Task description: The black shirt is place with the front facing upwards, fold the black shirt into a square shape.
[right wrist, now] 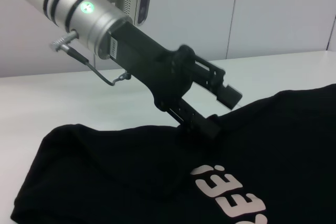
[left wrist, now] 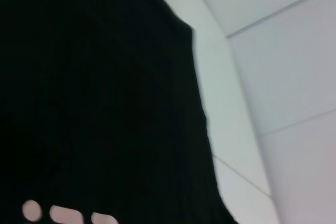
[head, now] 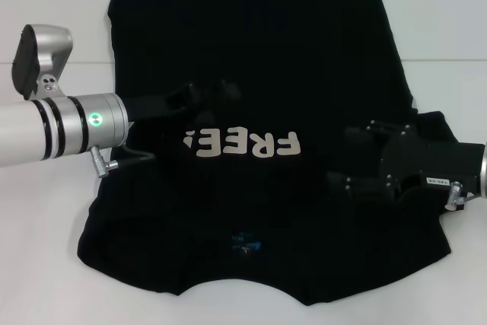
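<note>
The black shirt (head: 251, 51) lies spread on the white table (head: 449, 20), front up. Its cream "FREE!" lettering (head: 243, 143) is in the middle and its small blue neck label (head: 245, 243) is at the near edge. My left gripper (head: 225, 97) reaches over the shirt's middle, just beyond the lettering. In the right wrist view it (right wrist: 219, 112) is open, with its lower finger (right wrist: 203, 126) above the cloth. My right gripper (head: 351, 157) is open over the shirt's right side, beside the lettering. The shirt (left wrist: 94, 103) fills the left part of the left wrist view.
The white table (left wrist: 273, 77) shows beyond the shirt's edge. A short sleeve (head: 434, 131) sticks out at the right behind my right gripper. A pale wall (right wrist: 273, 14) stands behind the table.
</note>
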{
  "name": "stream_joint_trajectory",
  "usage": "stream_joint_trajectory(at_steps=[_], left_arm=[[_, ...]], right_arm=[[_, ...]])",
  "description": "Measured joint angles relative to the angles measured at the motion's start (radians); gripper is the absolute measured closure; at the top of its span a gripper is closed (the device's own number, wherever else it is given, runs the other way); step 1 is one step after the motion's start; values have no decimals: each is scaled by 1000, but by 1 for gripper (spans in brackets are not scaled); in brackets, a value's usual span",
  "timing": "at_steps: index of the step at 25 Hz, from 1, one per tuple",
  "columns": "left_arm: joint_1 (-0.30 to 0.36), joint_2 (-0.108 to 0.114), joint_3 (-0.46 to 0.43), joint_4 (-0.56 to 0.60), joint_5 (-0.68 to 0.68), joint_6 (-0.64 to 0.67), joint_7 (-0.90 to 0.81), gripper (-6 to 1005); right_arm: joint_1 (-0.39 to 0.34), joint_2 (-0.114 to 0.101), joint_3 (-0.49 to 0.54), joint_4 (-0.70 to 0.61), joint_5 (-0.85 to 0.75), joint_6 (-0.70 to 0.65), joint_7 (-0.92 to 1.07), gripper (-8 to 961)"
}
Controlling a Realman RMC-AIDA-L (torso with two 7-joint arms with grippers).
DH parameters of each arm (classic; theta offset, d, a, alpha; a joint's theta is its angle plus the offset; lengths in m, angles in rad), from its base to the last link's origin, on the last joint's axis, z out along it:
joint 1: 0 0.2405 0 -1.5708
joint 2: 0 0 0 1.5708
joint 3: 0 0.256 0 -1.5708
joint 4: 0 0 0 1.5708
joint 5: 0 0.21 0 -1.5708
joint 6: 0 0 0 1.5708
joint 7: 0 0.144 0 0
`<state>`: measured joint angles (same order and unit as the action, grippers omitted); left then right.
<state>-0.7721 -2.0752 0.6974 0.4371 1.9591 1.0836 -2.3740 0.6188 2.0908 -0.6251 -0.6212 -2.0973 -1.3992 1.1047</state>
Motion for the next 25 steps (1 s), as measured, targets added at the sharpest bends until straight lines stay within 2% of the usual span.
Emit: stream_joint_trajectory(at_steps=[4,8,10,12,16,20,25], left_arm=[[48,27,-10,2,-63,67,17,202],[126,83,-18,1,-98,151,48,201],[155,104,-17,3,-94,189,73,201],[185,114,-23,7,-88,195,83,201],[202,105,-35,5,-82,80,82,200],[170,75,26,-3,-80,-74,93,200],[132,44,103,-3,-77,-188,95,201]], right_arm=[[-4,0,5,0,1,6,2,68],[-10,-3,38,-11,2,7,45,68],[-12,-9,53,-21,2,7,97,68],[-14,-16,57,-31,2,8,148,68],[-22,-20,59,-40,2,8,170,68],[-25,-12,60,-51,1,6,168,69],[-27,-9,58,-53,-2,1,168,69]])
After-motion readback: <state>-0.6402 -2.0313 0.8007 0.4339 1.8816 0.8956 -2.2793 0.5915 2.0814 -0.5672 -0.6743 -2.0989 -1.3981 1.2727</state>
